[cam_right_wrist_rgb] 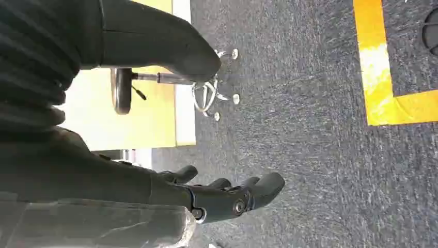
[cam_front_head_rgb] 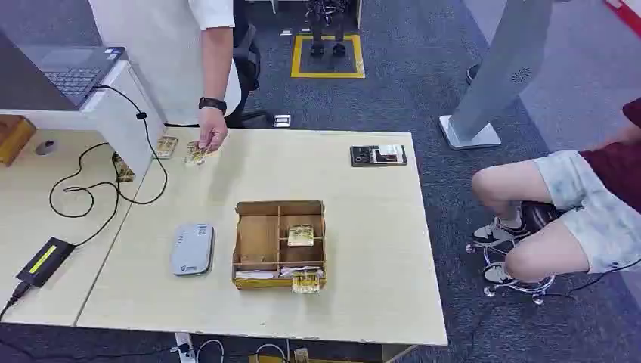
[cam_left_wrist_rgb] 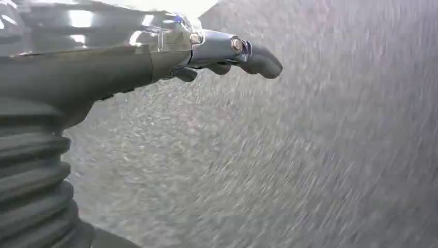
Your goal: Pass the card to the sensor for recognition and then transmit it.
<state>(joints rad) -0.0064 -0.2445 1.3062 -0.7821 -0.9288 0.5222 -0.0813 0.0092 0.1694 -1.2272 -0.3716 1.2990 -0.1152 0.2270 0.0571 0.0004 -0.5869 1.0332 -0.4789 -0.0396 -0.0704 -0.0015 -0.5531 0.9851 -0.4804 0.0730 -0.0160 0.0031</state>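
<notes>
A gold-patterned card (cam_front_head_rgb: 301, 235) lies in a right-hand compartment of the brown cardboard tray (cam_front_head_rgb: 257, 238) at mid-table. Another card (cam_front_head_rgb: 305, 283) leans at the tray's front edge. The grey card sensor (cam_front_head_rgb: 192, 249) sits just left of the tray. At the far left of the table a person's hand (cam_front_head_rgb: 211, 138) touches a card (cam_front_head_rgb: 196, 154), and one more card (cam_front_head_rgb: 166, 146) lies beside it. My left hand (cam_left_wrist_rgb: 227, 51) hangs over blurred grey carpet, fingers stretched out and holding nothing. Above dark carpet, my right hand (cam_right_wrist_rgb: 222, 196) is empty, its thumb apart from its fingers.
A black device (cam_front_head_rgb: 378, 155) lies at the table's far right. On the left desk are a laptop (cam_front_head_rgb: 72, 69), a black power adapter (cam_front_head_rgb: 44, 261) and looping cables (cam_front_head_rgb: 98, 189). A person sits on a chair (cam_front_head_rgb: 506, 265) to the right. A chair base (cam_right_wrist_rgb: 206, 95) stands near my right hand.
</notes>
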